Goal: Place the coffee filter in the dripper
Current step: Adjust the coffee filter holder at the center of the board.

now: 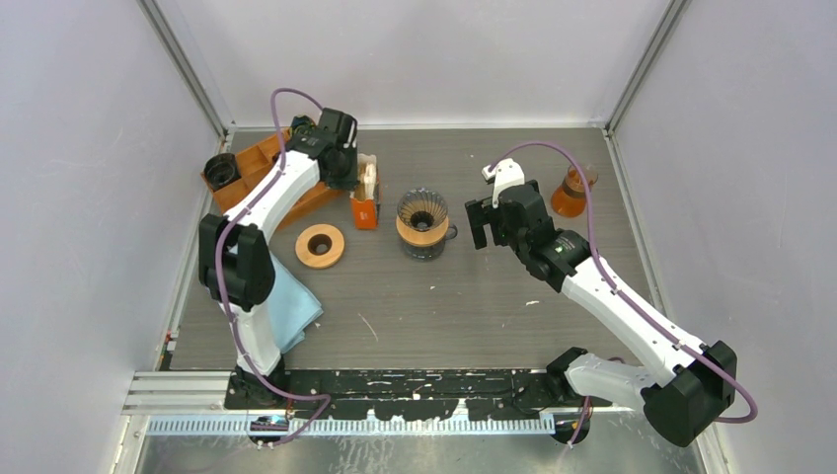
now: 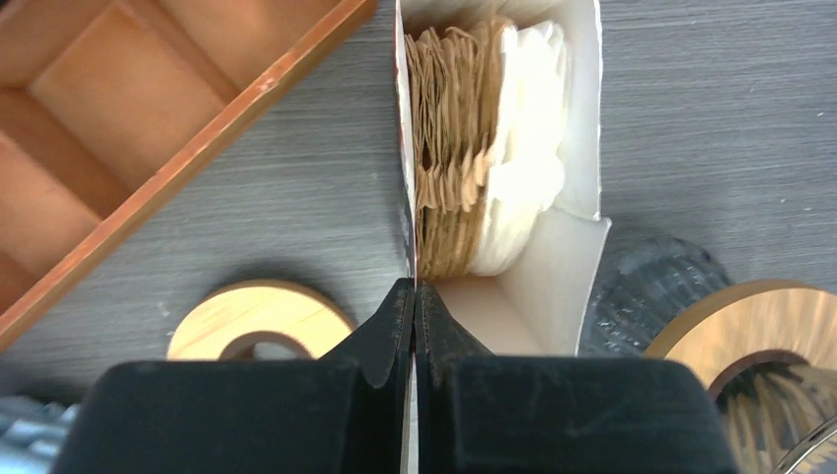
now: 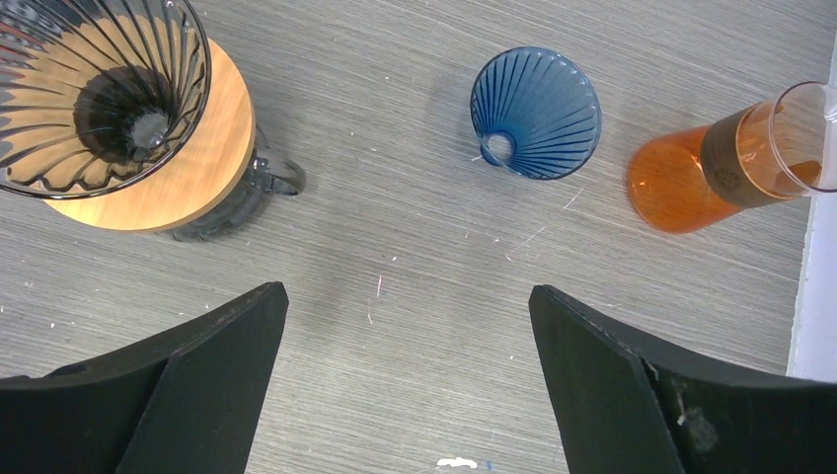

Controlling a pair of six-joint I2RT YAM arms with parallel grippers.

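Left gripper (image 2: 415,296): I am seeing it clenched, its fingers pressing together at the near end of the box's left wall, right by the brown filters. A pale sliver is showing between them, but I cannot tell whether it is a filter or box card.
Filters (image 2: 444,148): they are standing on edge in the box (image 2: 582,118), brown ones on the left and white ones on the right. The box is sitting toward the worktop's back left, just beside the tray (image 1: 252,168).
Dripper (image 1: 422,219): it is standing upright near the worktop's middle, toward the back, its wooden collar resting on a dark server. No filter is lying inside it.
Right gripper (image 3: 407,296): I am holding it released, jaws wide, hovering over bare worktop just right of the dripper and gripping nothing.
Ring (image 1: 320,245): it is lying flat in front of the box.
Blue cone (image 3: 535,114): it is sitting between the dripper and the orange carafe (image 3: 691,183).
Carafe: it is standing upright near the worktop's right edge.
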